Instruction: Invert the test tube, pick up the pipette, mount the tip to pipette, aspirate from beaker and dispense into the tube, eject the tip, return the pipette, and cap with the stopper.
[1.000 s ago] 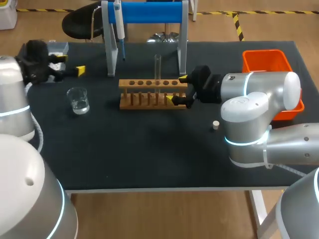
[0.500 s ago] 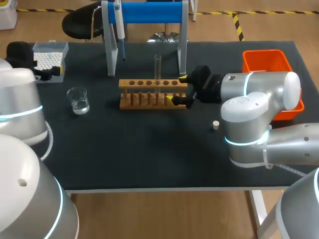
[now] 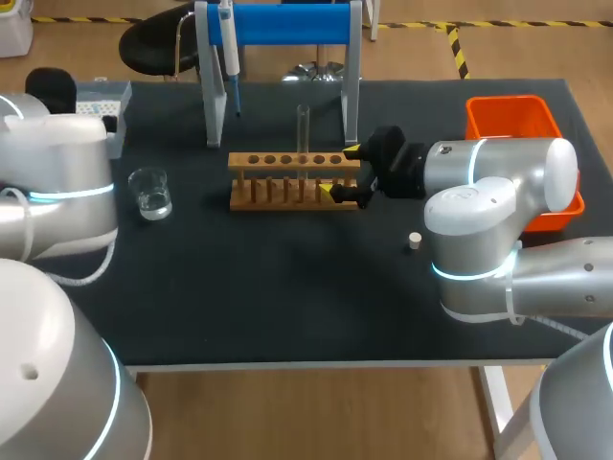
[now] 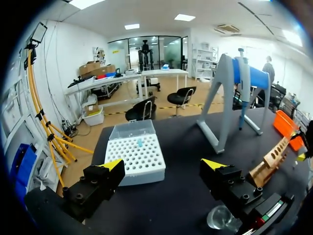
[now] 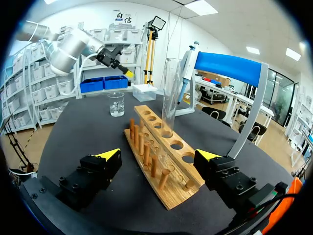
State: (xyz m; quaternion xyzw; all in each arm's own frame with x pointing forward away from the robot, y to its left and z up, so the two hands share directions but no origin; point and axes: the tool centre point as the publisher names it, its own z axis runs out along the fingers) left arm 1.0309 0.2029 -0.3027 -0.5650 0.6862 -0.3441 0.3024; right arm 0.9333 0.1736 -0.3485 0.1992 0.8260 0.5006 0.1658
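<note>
Right end effector (image 5: 156, 155), wide-spread, astride wooden rack (image 5: 168, 196)

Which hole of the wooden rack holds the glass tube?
Third hole from the rack end by the right gripper; the tube stands there, the rest are empty.

Black table (image 3: 287, 307) carries rack (image 3: 287, 161), beaker (image 3: 150, 192), tip box (image 3: 107, 99), stopper (image 3: 415, 241), stand (image 3: 287, 24), orange bin (image 3: 512, 117).

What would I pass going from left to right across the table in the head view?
tip box → beaker → pipette → tube → stopper → orange bin
</note>
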